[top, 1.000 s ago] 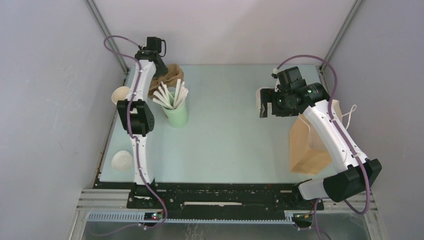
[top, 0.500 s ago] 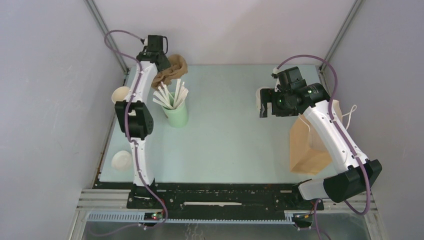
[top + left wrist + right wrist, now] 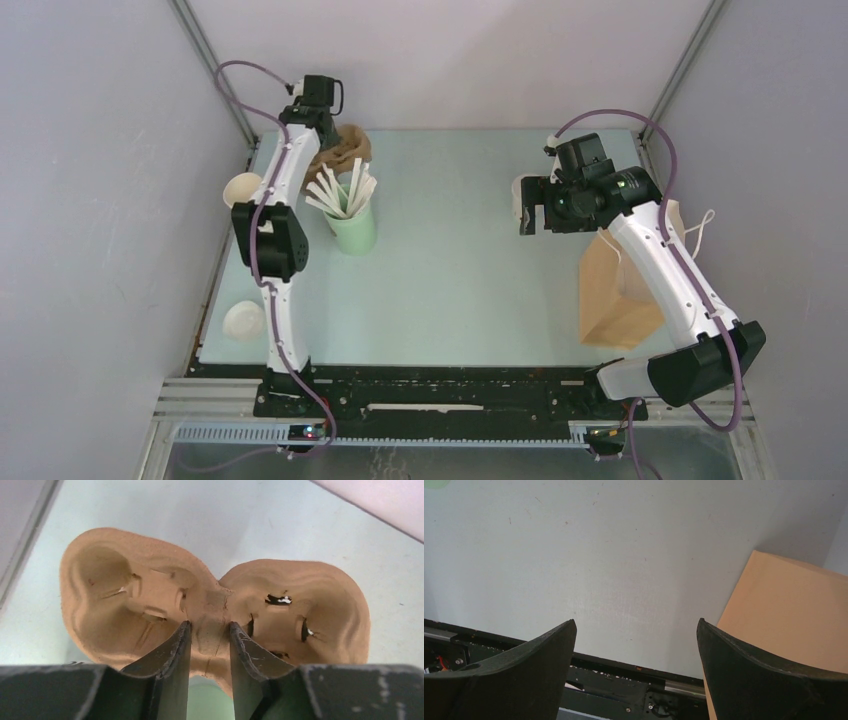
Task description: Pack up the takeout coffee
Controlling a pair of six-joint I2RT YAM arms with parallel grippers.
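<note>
Left arm (image 3: 272, 230): base at 7 o'clock in the overhead view, elbow raised mid-way, forearm extended to 11 o'clock. Wrist pitched down at the far end.

Left gripper (image 3: 210, 626): jaws drawn close together. Both black fingers (image 3: 175, 652) press the sides of the middle ridge of a brown pulp carrier (image 3: 110, 595).

Right arm (image 3: 660, 260): base at 5 o'clock, white link rising towards 2 o'clock, wrist turned so the tool faces 9 o'clock.

Right gripper (image 3: 635, 622): jaws spread fully apart, both fingertips (image 3: 549, 640) clear of contact, held above the table.
</note>
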